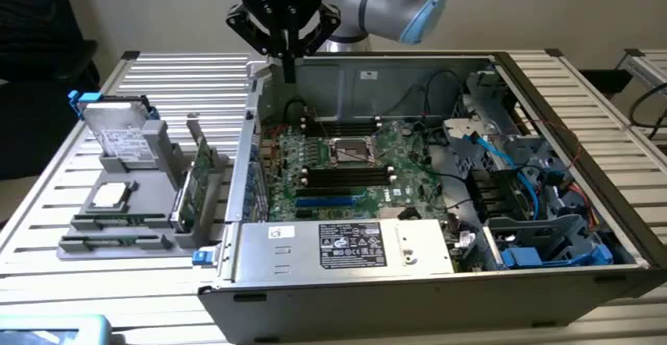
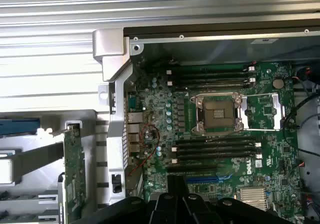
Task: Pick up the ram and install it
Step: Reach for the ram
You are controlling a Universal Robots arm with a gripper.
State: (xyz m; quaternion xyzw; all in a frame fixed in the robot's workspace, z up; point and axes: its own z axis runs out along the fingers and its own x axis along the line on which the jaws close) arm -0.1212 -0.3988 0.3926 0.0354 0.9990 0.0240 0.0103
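Observation:
The ram [image 1: 117, 221], a thin green stick, lies in a slot of the grey holder [image 1: 105, 243] at the exterior view's left, outside the computer case. My gripper [image 1: 289, 76] hangs shut and empty above the case's back left corner, far from the ram. On the green motherboard [image 1: 344, 165], black memory slots [image 1: 344, 178] run below the processor socket [image 1: 351, 151], and a second bank of slots [image 2: 210, 74] runs above it. In the wrist view my gripper [image 2: 176, 183] sits over the board's edge near the lower memory slots [image 2: 215, 149].
The holder also carries a silver hard drive [image 1: 123, 138], an upright green expansion card [image 1: 190, 193] and a processor chip [image 1: 109, 195]. The case [image 1: 344, 290] holds a power supply [image 1: 344, 245], blue drive bays [image 1: 552, 247] and loose cables [image 1: 490, 154]. A slatted metal table [image 1: 167, 76] surrounds it.

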